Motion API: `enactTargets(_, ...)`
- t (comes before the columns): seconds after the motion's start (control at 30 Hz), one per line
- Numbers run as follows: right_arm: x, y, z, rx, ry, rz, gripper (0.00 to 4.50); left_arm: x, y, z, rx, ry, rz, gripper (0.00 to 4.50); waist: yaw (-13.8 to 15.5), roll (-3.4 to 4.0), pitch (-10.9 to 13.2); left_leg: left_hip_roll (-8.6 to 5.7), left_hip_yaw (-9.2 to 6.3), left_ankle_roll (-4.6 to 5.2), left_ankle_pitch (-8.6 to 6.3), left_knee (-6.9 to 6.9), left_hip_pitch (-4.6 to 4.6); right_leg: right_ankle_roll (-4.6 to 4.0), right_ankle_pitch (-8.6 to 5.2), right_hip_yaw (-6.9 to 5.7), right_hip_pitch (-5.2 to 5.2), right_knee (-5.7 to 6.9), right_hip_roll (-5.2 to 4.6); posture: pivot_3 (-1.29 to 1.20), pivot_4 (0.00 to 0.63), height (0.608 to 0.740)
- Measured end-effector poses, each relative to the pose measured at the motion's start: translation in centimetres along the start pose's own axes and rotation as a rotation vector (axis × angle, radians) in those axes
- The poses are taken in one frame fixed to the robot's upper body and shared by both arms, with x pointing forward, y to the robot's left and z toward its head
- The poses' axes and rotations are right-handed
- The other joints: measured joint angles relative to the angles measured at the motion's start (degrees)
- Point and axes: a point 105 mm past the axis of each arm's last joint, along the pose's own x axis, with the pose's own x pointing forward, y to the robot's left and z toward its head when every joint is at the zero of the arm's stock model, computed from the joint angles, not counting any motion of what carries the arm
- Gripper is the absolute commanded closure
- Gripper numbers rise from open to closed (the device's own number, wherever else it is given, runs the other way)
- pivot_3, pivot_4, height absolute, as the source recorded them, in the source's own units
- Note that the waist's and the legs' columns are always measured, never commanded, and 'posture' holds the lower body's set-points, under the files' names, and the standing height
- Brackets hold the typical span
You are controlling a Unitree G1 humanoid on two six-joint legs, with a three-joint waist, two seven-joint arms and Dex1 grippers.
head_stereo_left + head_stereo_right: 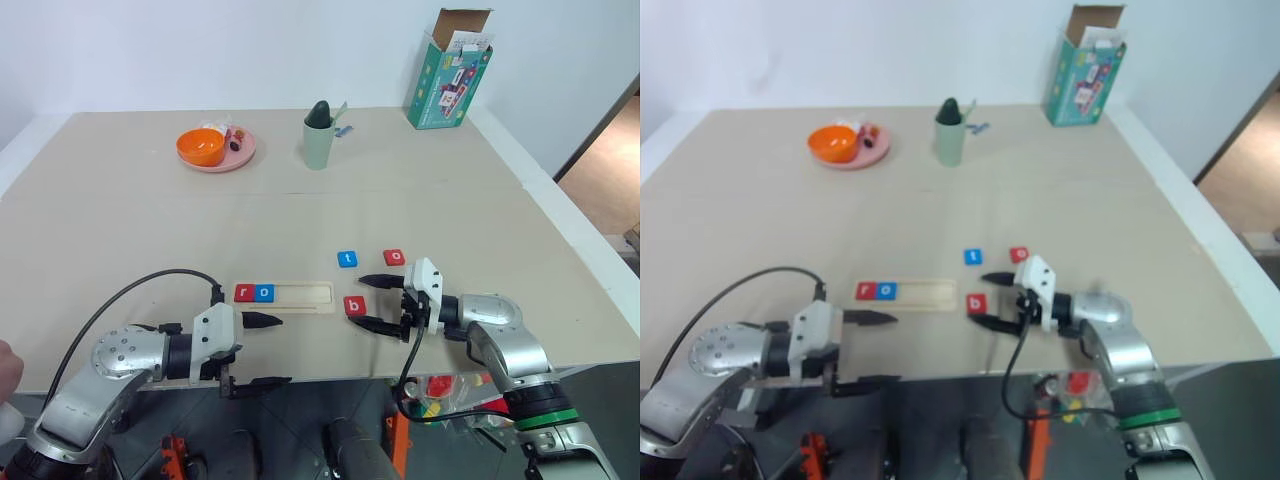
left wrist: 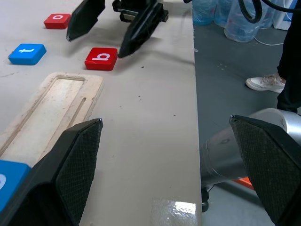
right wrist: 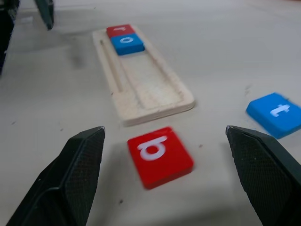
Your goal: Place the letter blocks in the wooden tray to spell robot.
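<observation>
Tiles first: you have the red r tile point(image 1: 243, 292) and blue o tile point(image 1: 264, 292) seated at the left end of the long pale-wood tray point(image 1: 305, 295), while the red b tile point(image 1: 354, 306), blue t tile point(image 1: 347, 259) and red o tile point(image 1: 394, 257) lie loose on the beige table point(image 1: 150, 220) just right of it. Your right gripper point(image 1: 373, 302) stands wide open around the b tile without gripping it. Your left gripper point(image 1: 262, 351) is spread just as wide and empty near the tray's left end.

Both arms reach inward, nearly level. The left gripper point(image 1: 265, 351) and right gripper point(image 1: 374, 302) face each other, jaws spread wide, empty.
</observation>
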Motion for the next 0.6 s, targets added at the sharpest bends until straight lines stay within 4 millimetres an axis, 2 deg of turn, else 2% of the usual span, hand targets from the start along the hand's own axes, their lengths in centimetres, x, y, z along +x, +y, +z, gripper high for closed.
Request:
enactTargets(0.13, 0.4, 0.4, -0.1, -0.003, 0.010, 0.041, 0.26, 0.1, 0.0, -0.1, 0.000, 0.001, -0.004, 0.00, 0.0, 0.00, 0.0, 0.00, 0.00, 0.00, 0.00, 0.00, 0.02, 0.00, 0.00, 0.00, 0.01, 0.00, 0.00, 0.00, 0.150, 0.740)
enactTargets(0.33, 0.8, -0.6, -0.1, -0.030, 0.023, 0.060, 0.26, 0.0, 0.0, -0.2, -0.003, 0.008, 0.000, 0.00, 0.0, -0.01, 0.0, -0.01, 0.00, 0.00, 0.00, 0.01, 0.02, 0.00, 0.00, 0.01, 0.03, -0.01, 0.00, 0.00, 0.150, 0.740)
enactTargets(0.6, 1.1, -0.5, -1.0, -0.037, 0.048, 0.117, 0.26, 0.0, 0.0, -0.5, -0.017, 0.012, 0.016, 0.00, 0.0, -0.01, 0.0, 0.00, -0.01, 0.00, 0.00, -0.06, 0.03, 0.02, -0.02, -0.01, 0.03, -0.01, 0.00, 0.00, 0.150, 0.740)
